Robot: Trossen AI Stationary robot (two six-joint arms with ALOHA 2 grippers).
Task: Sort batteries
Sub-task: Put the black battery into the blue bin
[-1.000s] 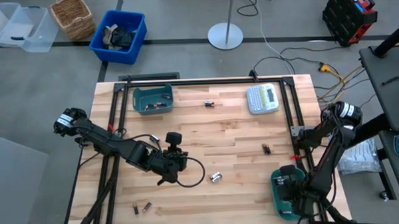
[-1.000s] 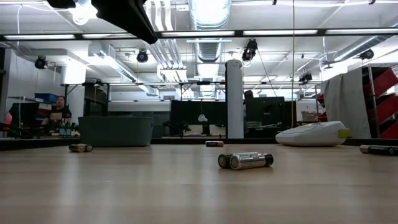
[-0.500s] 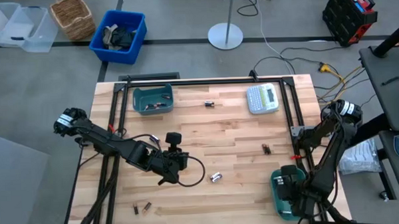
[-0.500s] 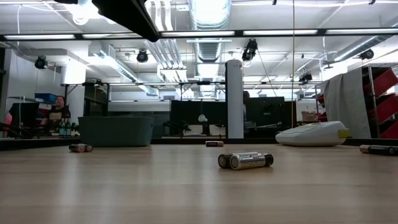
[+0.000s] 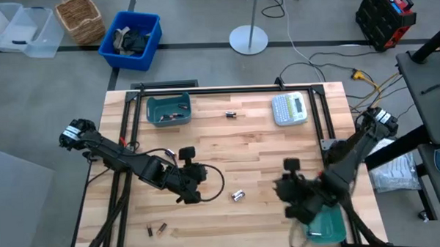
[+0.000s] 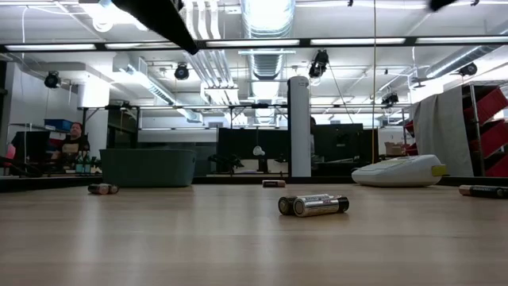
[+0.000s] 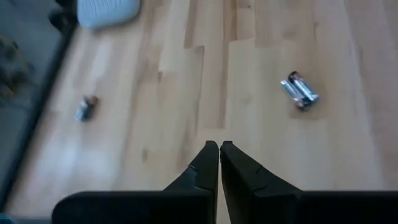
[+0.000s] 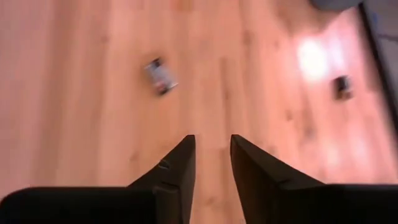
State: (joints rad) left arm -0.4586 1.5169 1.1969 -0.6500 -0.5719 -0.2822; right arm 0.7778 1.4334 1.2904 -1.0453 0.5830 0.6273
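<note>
Swinging off its teal bin (image 5: 328,226), my right claw (image 5: 290,196), slightly spread, now nears the paired batteries (image 5: 238,195) mid-worktop (image 5: 257,148) where my left claw (image 5: 191,190), pressed together, hovers, both claws well above them and well apart.

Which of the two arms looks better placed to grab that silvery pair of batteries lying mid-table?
Probably the right. Its end effector is open with the silvery pair ahead of it. The left end effector sits about as near on the other side, but its fingers are closed, so it would need to open first.
</note>
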